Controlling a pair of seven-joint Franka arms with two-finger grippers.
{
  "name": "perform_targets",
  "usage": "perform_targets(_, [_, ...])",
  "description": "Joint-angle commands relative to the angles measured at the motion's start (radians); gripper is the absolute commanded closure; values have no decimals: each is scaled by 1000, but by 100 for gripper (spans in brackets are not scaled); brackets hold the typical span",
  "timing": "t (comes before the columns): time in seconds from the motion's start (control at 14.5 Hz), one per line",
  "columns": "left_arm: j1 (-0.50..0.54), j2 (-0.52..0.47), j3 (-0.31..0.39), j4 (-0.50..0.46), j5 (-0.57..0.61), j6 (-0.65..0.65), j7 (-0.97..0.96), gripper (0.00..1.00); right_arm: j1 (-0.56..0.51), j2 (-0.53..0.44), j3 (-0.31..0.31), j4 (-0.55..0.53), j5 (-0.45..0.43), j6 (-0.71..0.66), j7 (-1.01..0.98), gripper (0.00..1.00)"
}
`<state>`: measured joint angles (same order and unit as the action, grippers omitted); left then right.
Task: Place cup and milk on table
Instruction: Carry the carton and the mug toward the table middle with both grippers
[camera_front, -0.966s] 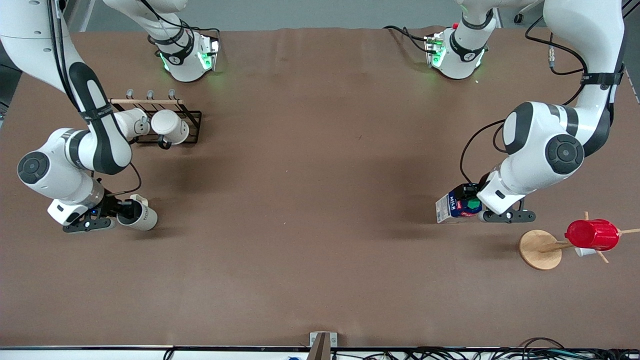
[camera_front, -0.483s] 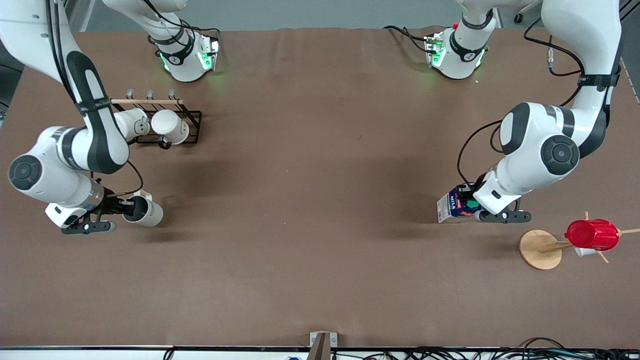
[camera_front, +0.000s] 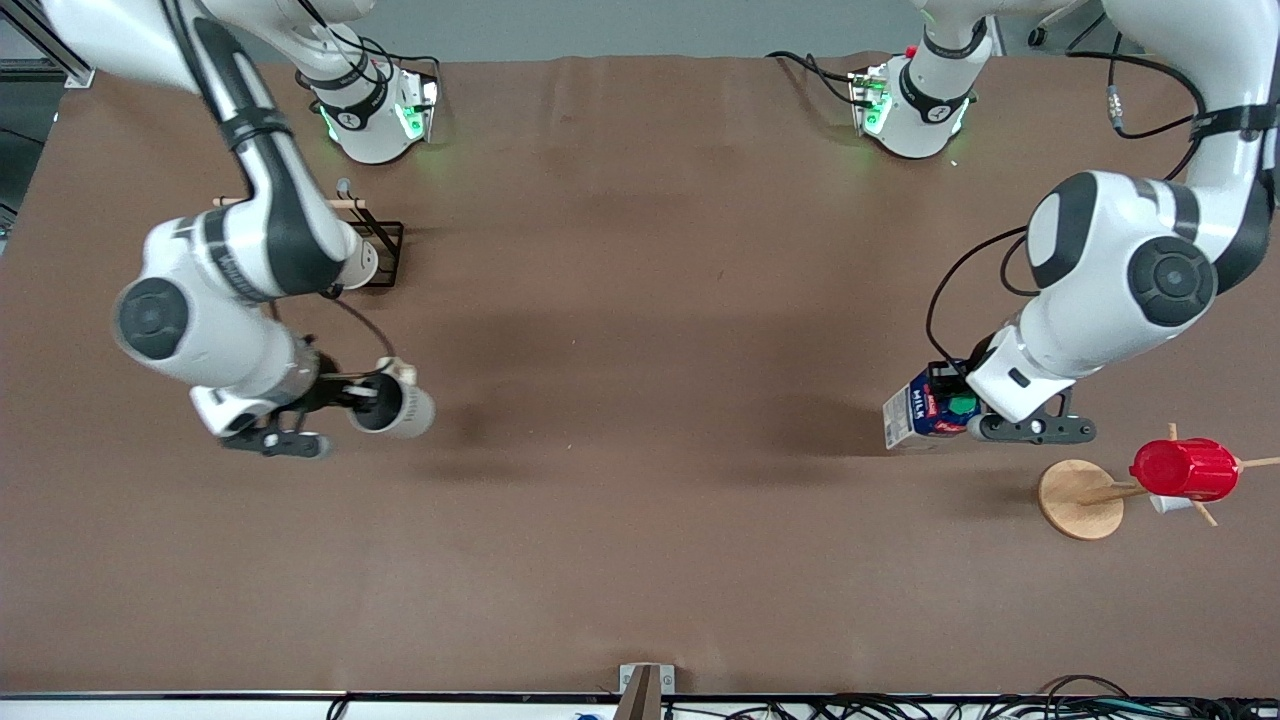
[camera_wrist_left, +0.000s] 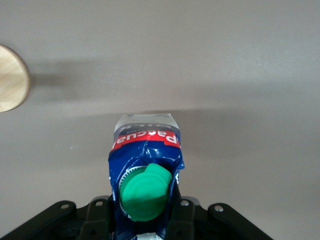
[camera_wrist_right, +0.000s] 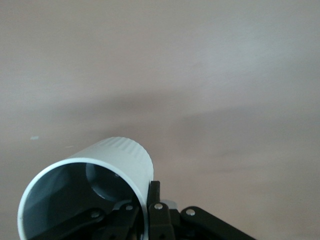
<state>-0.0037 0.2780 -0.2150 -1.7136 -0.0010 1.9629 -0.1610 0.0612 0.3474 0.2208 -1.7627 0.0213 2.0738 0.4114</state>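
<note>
My right gripper is shut on the rim of the pale beige-grey cup, one finger inside and one outside, and holds it on its side above the brown table. The cup's dark inside shows in the right wrist view, with the gripper at its wall. My left gripper is shut on the dark blue milk carton with its green cap, toward the left arm's end of the table. In the left wrist view the carton sits between the fingers of my left gripper.
A black wire mug rack with a whiter mug stands near the right arm's base, partly hidden by the arm. A wooden stand on a round base carries a red ribbed cup, close to the milk carton.
My right arm has carried the cup away from the rack toward the middle of the table. My left gripper with the milk has shifted only slightly.
</note>
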Motion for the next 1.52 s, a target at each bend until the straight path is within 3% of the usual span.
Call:
perform_targets(0.0, [-2,-2,-4,75,6,-82,-19,67,90,16,32,29,-49,31,188,100])
perform_targets(0.21, [2,-14,-23,80,-2,-96,-19,67,239,103,31,107,-72,54,363,100])
perform_targets(0.55, [-10,-2,-29,117,1,-96,-84,68,393,332,32,333,-219,71,650,100])
perform_targets(1.1, [-61,-3,-46,131,-22,-102,-182,68,506,393,31,338,-276,97,662,99])
perform_targets(1.45, [-159,26,-46,212,-30,-134,-331,68,523,415,31,335,-290,157,702,94])
